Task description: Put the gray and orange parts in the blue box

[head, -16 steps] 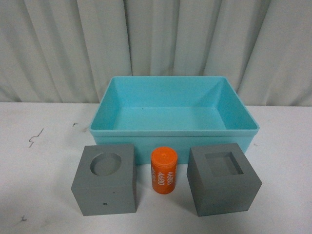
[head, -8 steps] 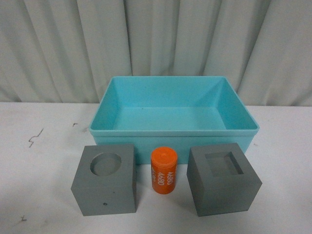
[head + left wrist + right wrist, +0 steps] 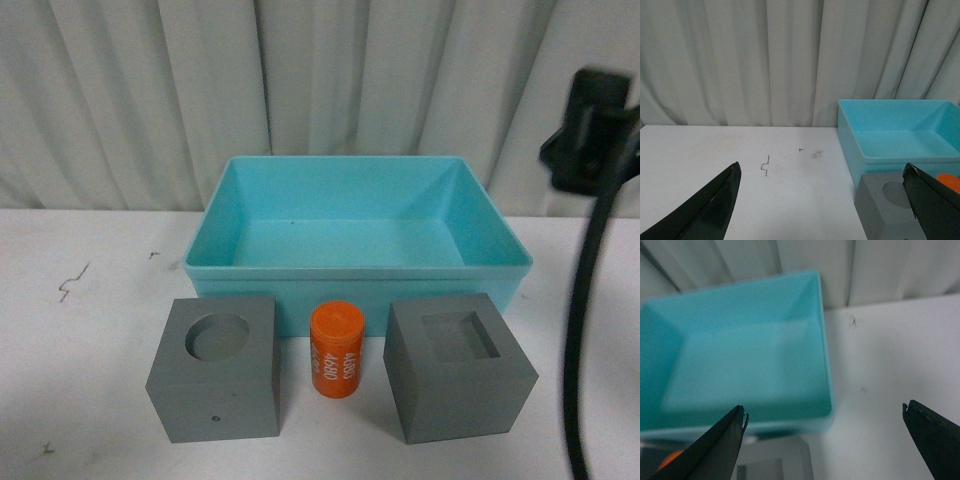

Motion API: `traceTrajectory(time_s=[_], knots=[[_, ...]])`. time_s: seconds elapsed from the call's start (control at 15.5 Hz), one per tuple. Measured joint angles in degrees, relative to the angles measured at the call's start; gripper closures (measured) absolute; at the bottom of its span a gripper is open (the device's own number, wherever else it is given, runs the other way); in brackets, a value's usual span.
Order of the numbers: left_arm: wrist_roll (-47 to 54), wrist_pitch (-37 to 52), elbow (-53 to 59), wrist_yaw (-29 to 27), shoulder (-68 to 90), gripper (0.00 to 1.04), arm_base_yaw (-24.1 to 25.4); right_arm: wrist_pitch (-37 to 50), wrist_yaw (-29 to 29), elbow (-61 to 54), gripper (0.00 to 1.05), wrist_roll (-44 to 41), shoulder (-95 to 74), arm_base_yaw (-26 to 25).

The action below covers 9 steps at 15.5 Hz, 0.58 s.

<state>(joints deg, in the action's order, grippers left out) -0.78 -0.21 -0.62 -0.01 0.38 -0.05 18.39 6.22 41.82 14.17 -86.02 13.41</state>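
Note:
The blue box [image 3: 355, 270] stands at the middle back of the white table, with nothing in it. In front of it sit a gray cube with a round recess [image 3: 215, 385], the orange cylinder [image 3: 336, 350] with white numbers, and a gray cube with a square recess [image 3: 458, 375]. My left gripper [image 3: 821, 167] is open over bare table, left of the box [image 3: 850, 130] and the round-recess cube [image 3: 880, 210]. My right gripper [image 3: 825, 410] hangs open above the box's near right corner [image 3: 822, 340], and the square-recess cube [image 3: 775, 460] shows below it. Neither holds anything.
A pleated pale curtain [image 3: 150, 100] closes off the back. My right arm [image 3: 590, 130] and its black cable [image 3: 575, 330] hang at the right edge of the front view. A small dark scribble [image 3: 70, 282] marks the table on the left.
My right arm with its cable has come into the front view at the right edge. The box, both cubes and the cylinder have not moved.

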Motion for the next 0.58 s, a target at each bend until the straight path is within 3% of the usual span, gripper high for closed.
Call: traceTrajectory(time_s=[0.26,0.58], knots=[[0.0,0.0,0.0,0.0,0.0,0.07,0.0,-5.49,-1.51,2.71,0.06,-0.57,-15.85,2.25],[0.0,0.0,0.0,-0.02,0.0,0.07,0.0,-5.73,-6.14,3.48,0.06,1.95,-18.21,4.57]])
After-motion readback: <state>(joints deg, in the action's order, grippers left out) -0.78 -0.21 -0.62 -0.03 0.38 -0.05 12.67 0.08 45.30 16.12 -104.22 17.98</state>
